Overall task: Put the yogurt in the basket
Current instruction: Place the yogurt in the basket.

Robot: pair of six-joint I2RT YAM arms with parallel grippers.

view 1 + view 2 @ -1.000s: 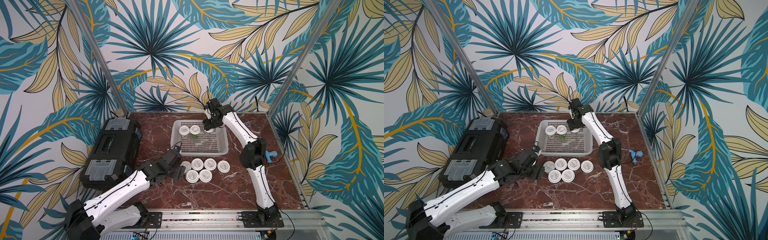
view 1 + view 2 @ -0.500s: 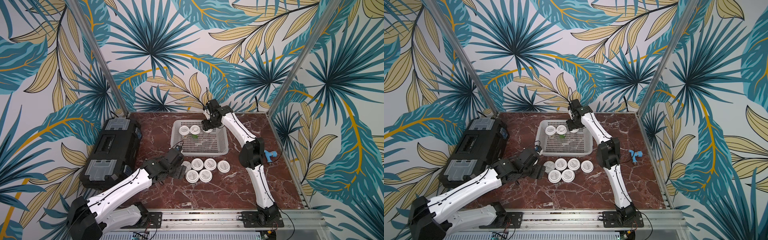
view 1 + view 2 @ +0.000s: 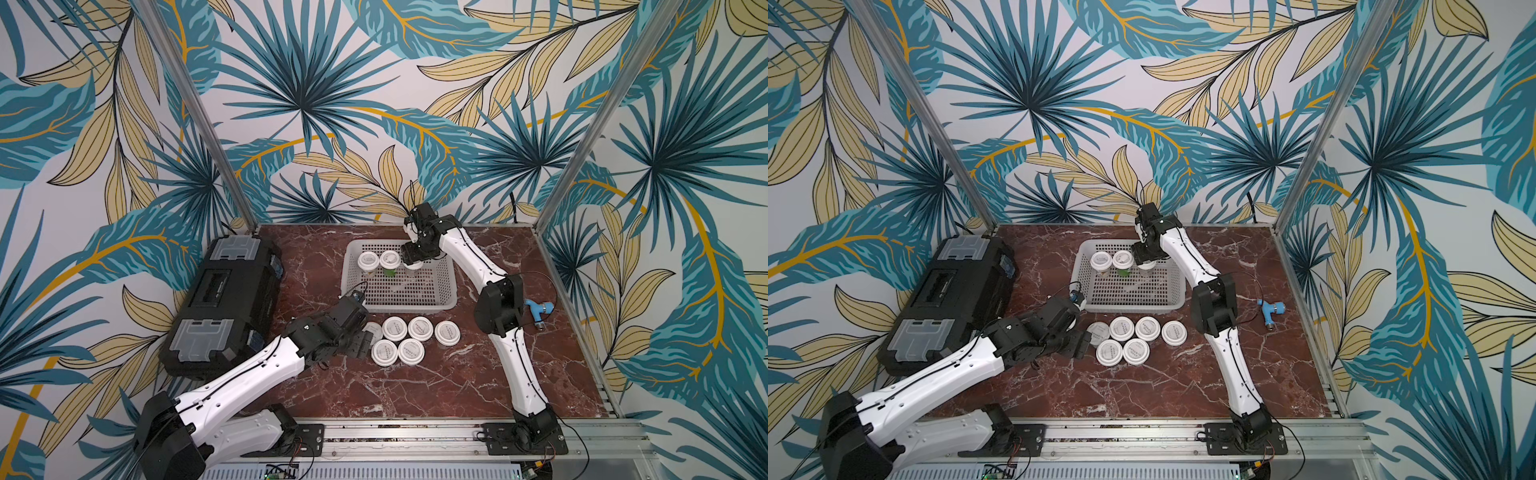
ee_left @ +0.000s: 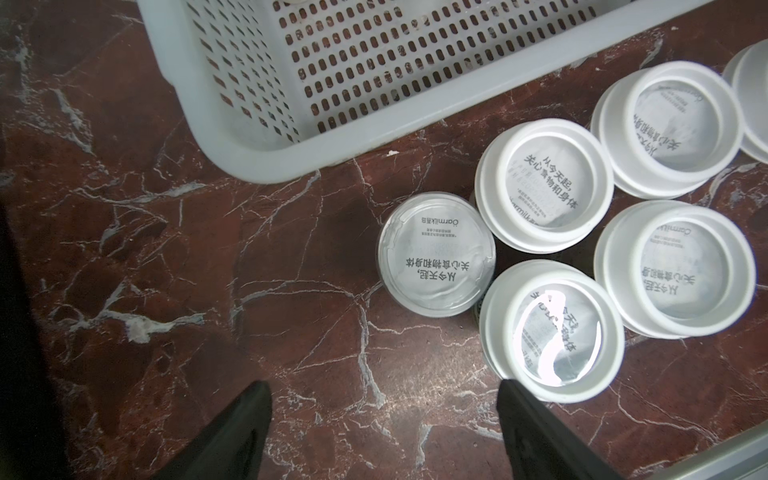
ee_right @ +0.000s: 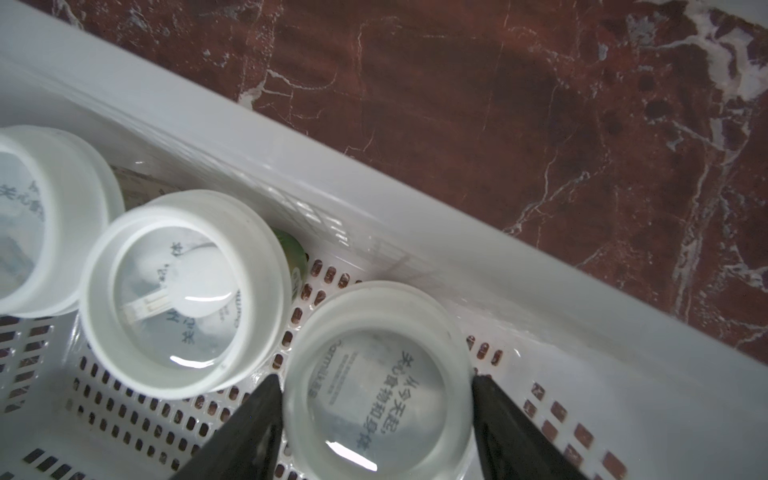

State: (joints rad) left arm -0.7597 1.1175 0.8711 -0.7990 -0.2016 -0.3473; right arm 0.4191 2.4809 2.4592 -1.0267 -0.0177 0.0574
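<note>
Right end effector is inside the basket at its far rim. Its fingers sit on either side of the third yogurt cup, right against the lid. I can't tell if it's pinching or only flanking. In both top views the wrist hides most of that cup and I only catch part of its white lid and some clear body.

Two more stand along the same far rim, the corner cup and the middle cup. The right wrist view cuts the corner cup off at the frame edge. A green bit pokes out behind the middle cup by the basket wall, and I can't make out what it is.

Left end effector hovers over the counter just outside the basket's near rim, fingers spread, nothing between them. In both top views it covers part of the grey-topped cup. The left wrist view shows that cup whole, with a flat foil top.

Five white-lidded cups cluster beside it, all just outside the near rim. Glare wipes the print on the glare-hit cup.

For room, the basket's near half is open perforated floor. The gap from the near rim to the cluster is narrow. The counter from the cluster to the front rail is open.

Black case lies off one short side of the basket. A small blue part lies off the opposite side, near the right arm's elbow, and I can't identify it.
</note>
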